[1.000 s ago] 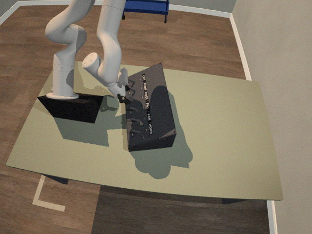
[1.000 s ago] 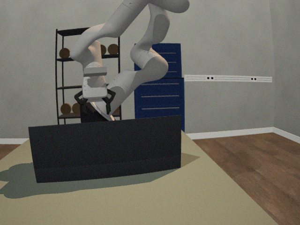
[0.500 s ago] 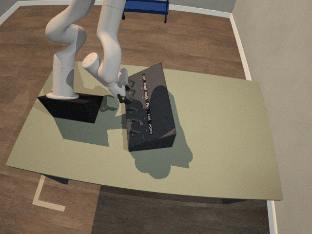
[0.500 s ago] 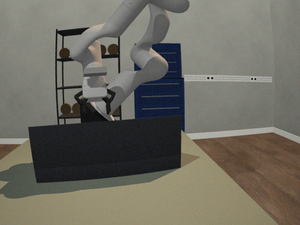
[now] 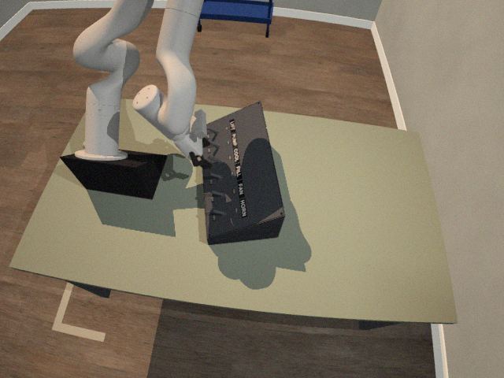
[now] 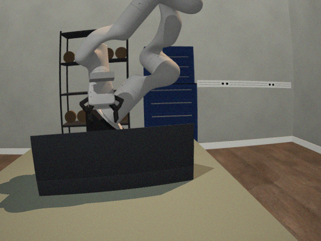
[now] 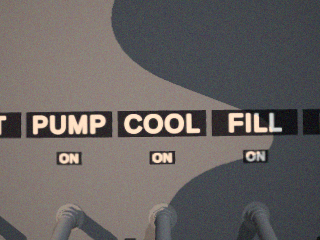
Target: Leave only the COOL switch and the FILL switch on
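A dark sloped console (image 5: 242, 175) lies on the table, with labels LIFT, PUMP, COOL, FILL, FAN and HORN in a row and a toggle lever below each. In the wrist view I see the labels PUMP (image 7: 69, 124), COOL (image 7: 162, 123) and FILL (image 7: 252, 122), each with an ON mark under it. Only the bases of their levers show: PUMP (image 7: 68, 220), COOL (image 7: 162, 219) and FILL (image 7: 257, 218). My gripper (image 5: 200, 159) is open and empty, low over the console's lever row by the COOL switch. It also shows behind the console's back in the exterior view (image 6: 101, 109).
My arm's black base block (image 5: 116, 171) stands left of the console. The console sits at an angle on the olive table. A blue cabinet (image 6: 171, 90) and a black shelf rack (image 6: 74, 78) stand by the far wall.
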Tool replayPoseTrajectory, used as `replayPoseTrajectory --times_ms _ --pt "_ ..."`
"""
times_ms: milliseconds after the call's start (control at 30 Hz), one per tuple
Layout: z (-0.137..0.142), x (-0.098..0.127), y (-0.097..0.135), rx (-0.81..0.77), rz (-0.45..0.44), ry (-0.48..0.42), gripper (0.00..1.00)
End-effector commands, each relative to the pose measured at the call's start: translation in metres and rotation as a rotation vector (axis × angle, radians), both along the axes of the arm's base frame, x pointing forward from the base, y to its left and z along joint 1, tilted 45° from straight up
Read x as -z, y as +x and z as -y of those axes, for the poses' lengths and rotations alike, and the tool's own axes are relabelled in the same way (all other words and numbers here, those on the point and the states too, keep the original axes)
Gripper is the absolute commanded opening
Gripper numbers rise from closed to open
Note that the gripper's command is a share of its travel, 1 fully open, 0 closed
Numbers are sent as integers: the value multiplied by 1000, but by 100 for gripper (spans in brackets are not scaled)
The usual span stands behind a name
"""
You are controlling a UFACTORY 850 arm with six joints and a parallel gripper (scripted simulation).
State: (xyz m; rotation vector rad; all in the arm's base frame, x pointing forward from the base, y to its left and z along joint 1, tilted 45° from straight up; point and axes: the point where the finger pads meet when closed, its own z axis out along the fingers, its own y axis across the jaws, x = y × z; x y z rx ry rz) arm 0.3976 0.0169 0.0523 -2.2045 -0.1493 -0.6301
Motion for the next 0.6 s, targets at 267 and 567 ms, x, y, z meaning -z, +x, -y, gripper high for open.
replayPoseTrajectory --times_ms 267,567 --pt "7 7 4 1 1 -1 100" --pt "22 22 11 1 1 -1 100"
